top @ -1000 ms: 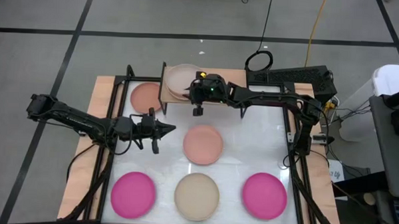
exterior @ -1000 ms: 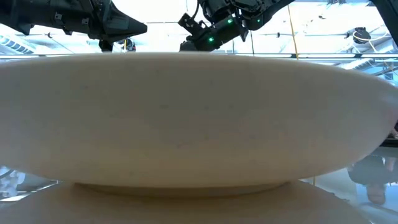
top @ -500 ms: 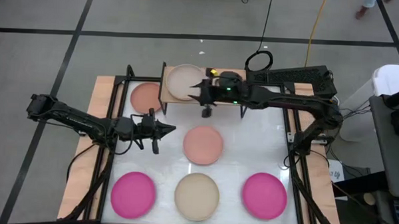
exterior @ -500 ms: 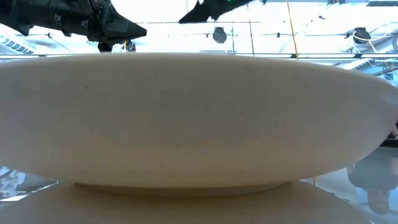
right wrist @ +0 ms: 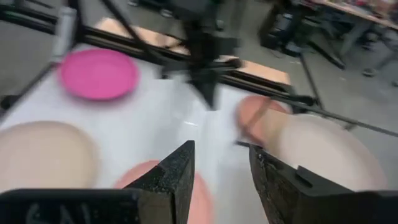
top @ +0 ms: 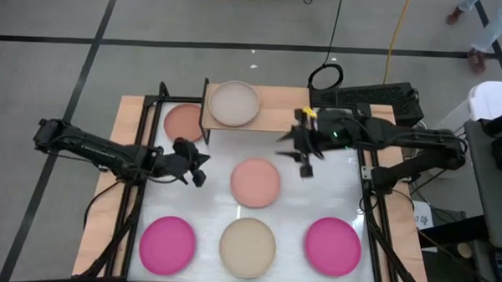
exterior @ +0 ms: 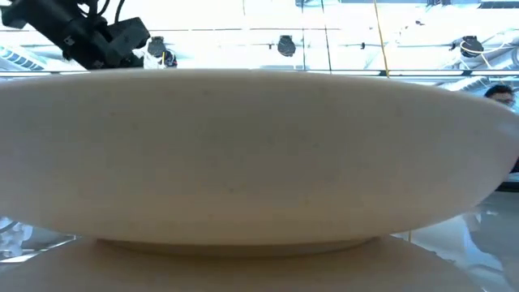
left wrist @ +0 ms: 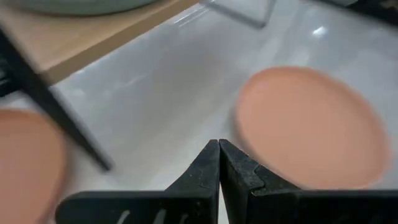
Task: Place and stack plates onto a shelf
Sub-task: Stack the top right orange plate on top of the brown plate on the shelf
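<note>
1. Shelf (top: 273,118) at the far edge of the table (top: 212,186): light wooden top on thin black legs, with one pale round plate (top: 233,103) lying flat on its left half; right half of the top bare wood.
2. Brownish-red plate (top: 183,120) on the table just left of the shelf, partly tucked under its edge.
3. Peach plate (top: 256,181) flat in the middle of the table, in front of the shelf.
4. Along the near edge, well apart from one another: magenta plate (top: 167,245) on the left, beige plate (top: 247,247) in the middle, second magenta plate (top: 333,245) on the right.
5. Right gripper (top: 286,147) above the table just in front of the shelf's right half, fingers spread apart, holding nothing and touching nothing.
6. Left gripper (top: 202,163) above the table between the brownish-red plate and the peach plate, fingers pressed together, nothing between them.
7. All plates round, shallow, matte and alike in size; table surface white and glossy with wooden borders.
8. Low view almost filled by the beige plate's rounded rim.
</note>
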Robot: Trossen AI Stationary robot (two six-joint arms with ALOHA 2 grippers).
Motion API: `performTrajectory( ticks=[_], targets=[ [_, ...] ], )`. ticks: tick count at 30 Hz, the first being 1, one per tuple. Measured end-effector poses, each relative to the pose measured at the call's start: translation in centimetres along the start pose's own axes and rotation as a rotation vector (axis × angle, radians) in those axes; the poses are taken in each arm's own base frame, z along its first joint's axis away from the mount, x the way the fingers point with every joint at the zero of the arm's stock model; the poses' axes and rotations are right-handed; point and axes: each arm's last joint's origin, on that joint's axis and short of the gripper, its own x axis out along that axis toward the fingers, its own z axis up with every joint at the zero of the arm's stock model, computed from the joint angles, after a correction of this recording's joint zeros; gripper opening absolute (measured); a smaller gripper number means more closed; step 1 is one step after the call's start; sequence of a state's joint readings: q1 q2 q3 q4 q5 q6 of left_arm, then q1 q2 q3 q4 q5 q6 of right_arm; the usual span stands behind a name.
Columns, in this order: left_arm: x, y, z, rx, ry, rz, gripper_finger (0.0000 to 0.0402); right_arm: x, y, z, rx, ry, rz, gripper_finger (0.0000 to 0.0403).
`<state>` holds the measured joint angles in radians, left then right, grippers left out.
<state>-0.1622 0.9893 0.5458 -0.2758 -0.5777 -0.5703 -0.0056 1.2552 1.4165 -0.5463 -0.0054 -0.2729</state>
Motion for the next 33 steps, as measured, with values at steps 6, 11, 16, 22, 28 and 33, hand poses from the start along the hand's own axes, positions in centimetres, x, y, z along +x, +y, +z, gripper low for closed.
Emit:
performTrajectory(
  ticks=[6, 11, 16, 22, 28, 33],
  targets=[
    [-0.4, 0.3, 1.5, 0.025, 0.153, 0.130, 0.0008, -1.4, 3.5, -1.6, 0.016, -0.063, 0.095, 0.0137],
    [0.4, 0.9, 1.8, 0.035, 0.323, 0.184, 0.0008, -1.8, 6.1, -3.9, 0.016, -0.144, 0.161, 0.0137],
    [1.5, 0.9, 1.4, 0.100, 0.425, 0.140, 0.0022, -2.1, 7.4, -6.9, -0.016, -0.186, 0.159, 0.0137],
    [2.8, 1.8, 0.7, 0.163, 0.528, 0.218, 0.0071, -2.6, 7.8, -9.4, 0.007, -0.233, 0.109, 0.0137],
    [4.4, 3.2, 0.4, 0.214, 0.616, 0.293, 0.0120, -3.2, 7.8, -10.5, 0.026, -0.276, 0.089, 0.0137],
    [5.8, 4.8, 0.1, 0.264, 0.681, 0.331, 0.0148, -3.1, 7.9, -10.9, 0.029, -0.287, 0.088, 0.0137]
  ],
)
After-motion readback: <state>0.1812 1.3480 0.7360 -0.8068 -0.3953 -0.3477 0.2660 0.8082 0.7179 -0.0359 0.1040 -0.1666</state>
